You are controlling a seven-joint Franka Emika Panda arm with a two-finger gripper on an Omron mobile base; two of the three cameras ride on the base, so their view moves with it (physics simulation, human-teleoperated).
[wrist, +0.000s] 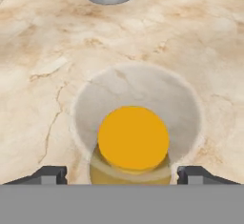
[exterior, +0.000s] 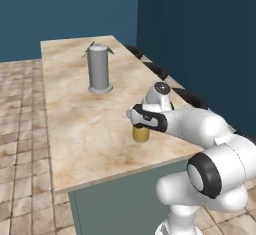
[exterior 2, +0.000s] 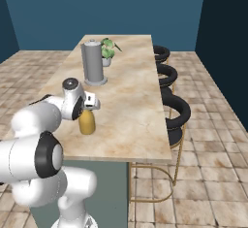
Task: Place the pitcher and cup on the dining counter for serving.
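Basically the pitcher [wrist: 133,139] stands upright on the dining counter [exterior: 80,114], near the close end of the stone top and a bit in from the stool side. In the hand view the camera looks straight down its neck onto the orange-yellow contents. The gripper [wrist: 121,173] sits right above it, finger tips [wrist: 50,174] spread wide to either side of the body and not touching the glass, so nothing is pinched. That reads as a release: pitcher on the surface, jaws off it. The hand is directly over the top because that's the clean way to set down a narrow-necked bottle without tipping it.

Placement looks sensible for serving, within reach of the stools [exterior 2: 175,109] but not at the edge. A tall grey cylinder [exterior: 98,69] stands well apart further along the top, with a small plant [exterior 2: 107,51] behind it, so no crowding.

Likely the pitcher half of the task is done; the cup is not yet on the counter. Main risk next is clipping the neck if the hand lifts off at an angle.
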